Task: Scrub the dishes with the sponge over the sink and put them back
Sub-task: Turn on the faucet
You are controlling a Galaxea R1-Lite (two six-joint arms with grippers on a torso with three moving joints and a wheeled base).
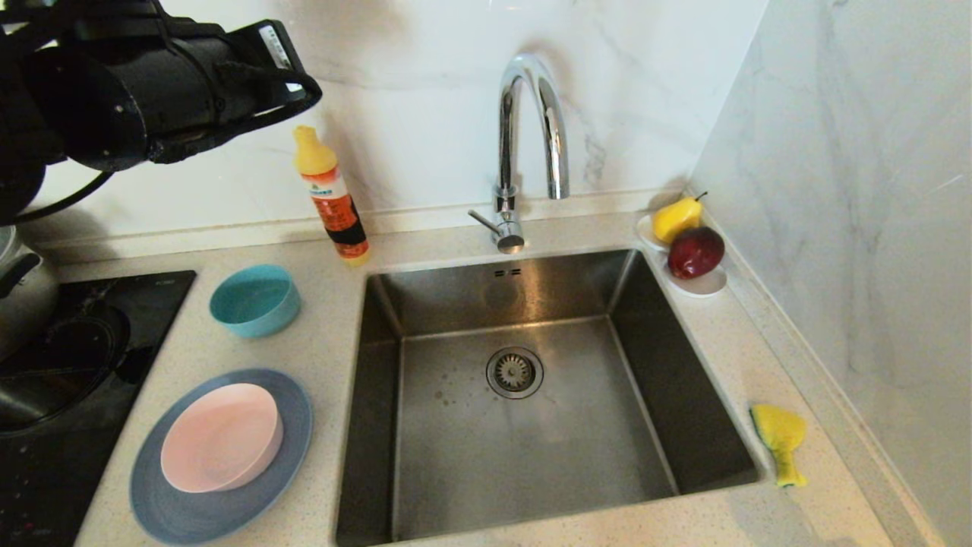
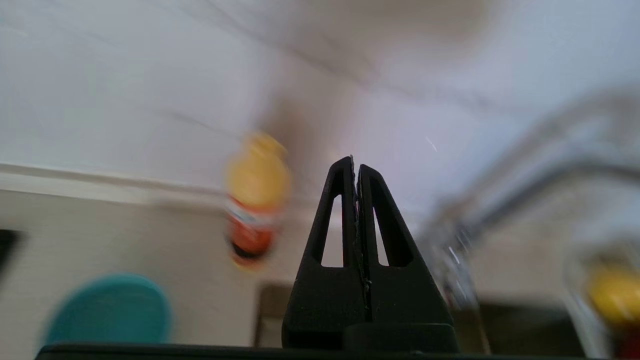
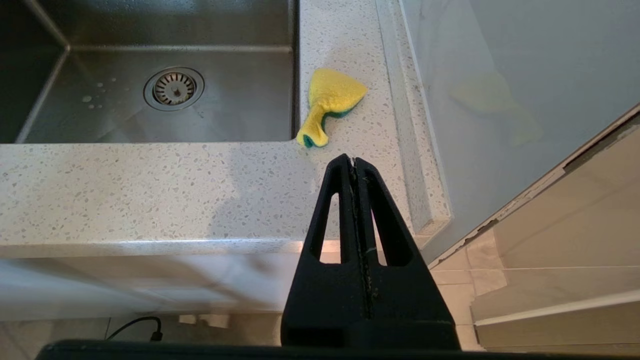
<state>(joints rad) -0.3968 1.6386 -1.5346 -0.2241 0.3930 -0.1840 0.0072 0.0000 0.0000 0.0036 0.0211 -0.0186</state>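
Observation:
The teal bowl (image 1: 255,300) stands on the counter left of the sink (image 1: 531,425). Nearer to me, the pink bowl (image 1: 222,436) rests on the slate-blue plate (image 1: 190,509). The yellow sponge (image 1: 780,441) lies on the counter right of the sink, also seen in the right wrist view (image 3: 327,105). My left arm (image 1: 152,83) hangs high at the upper left; its gripper (image 2: 356,165) is shut and empty, pointing toward the wall above the teal bowl (image 2: 107,310). My right gripper (image 3: 354,162) is shut and empty, low before the counter's front edge, near the sponge.
An orange detergent bottle (image 1: 331,196) stands behind the teal bowl. The chrome tap (image 1: 524,144) rises behind the sink. A white saucer (image 1: 706,282) with a pear (image 1: 676,218) and a red apple (image 1: 695,252) sits at the back right. A black cooktop (image 1: 68,395) with pots lies left.

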